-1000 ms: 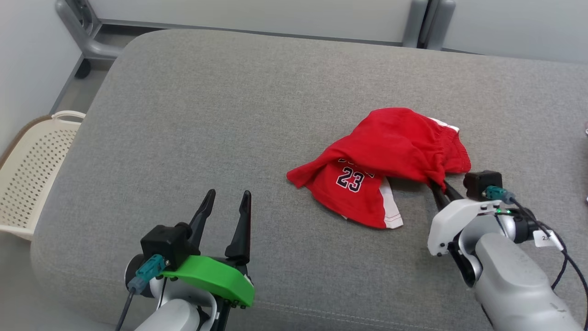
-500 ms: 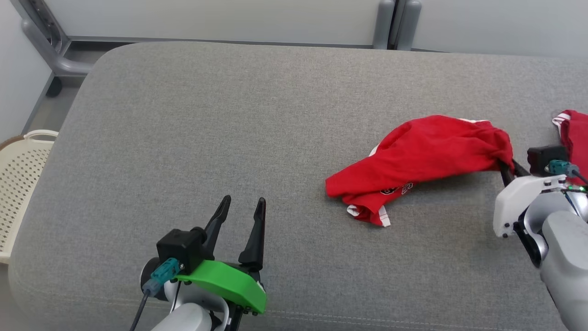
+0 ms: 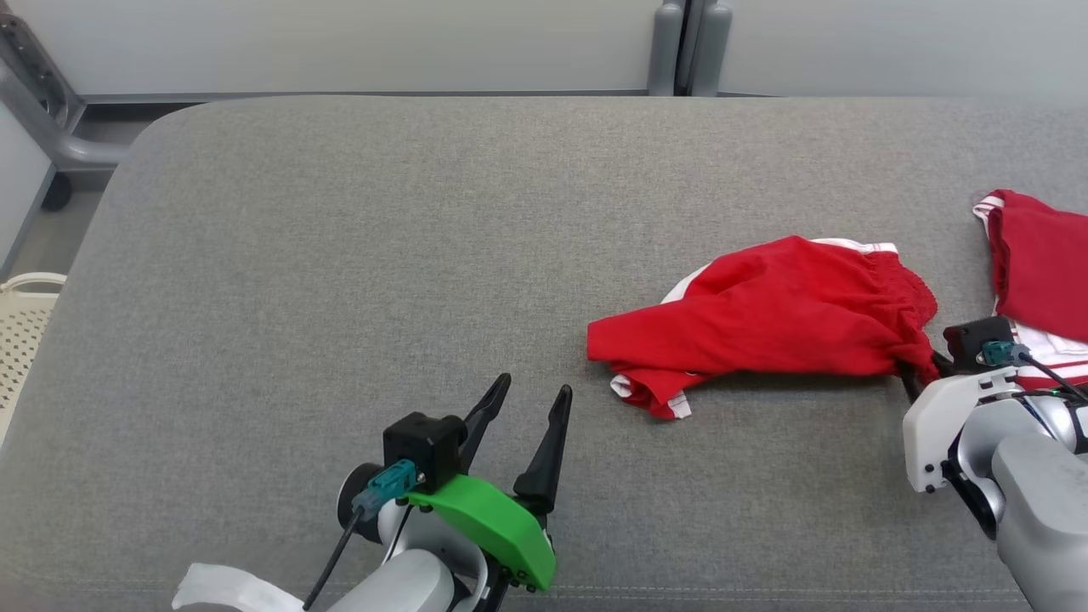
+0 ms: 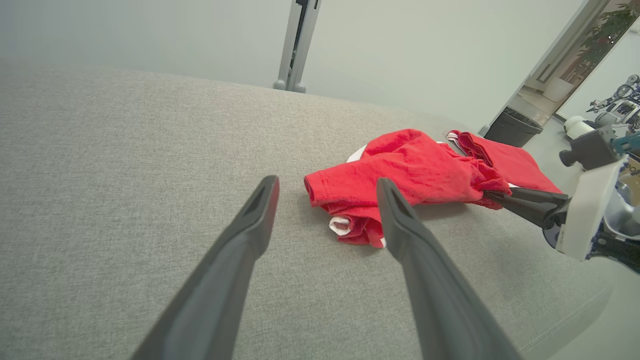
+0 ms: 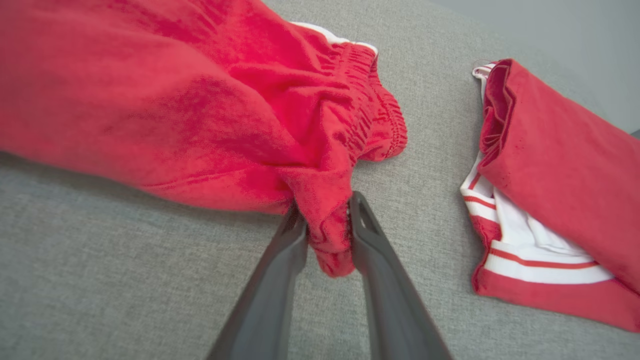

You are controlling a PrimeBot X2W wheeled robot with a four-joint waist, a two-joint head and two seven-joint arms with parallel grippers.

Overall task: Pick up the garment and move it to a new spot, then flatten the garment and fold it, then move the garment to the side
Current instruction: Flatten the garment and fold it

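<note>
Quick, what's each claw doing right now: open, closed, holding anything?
Left claw: open, holding nothing.
Right claw: closed on a bunched edge of the garment.

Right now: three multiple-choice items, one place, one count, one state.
1. The folded red garment lies where from the red shorts?
A. Robot's right
B. Robot's left
C. Under them
2. How many red garments lie on the grey cushion?
A. One
B. Two
C. Four
3. The fingers of the right gripper:
A. spread over bare cushion
B. pinch the folded garment
C. have shorts cloth between them
Key: 1 A, it sits at the head view's right edge; 2 B, shorts plus folded garment; 3 C, the right wrist view shows it.
</note>
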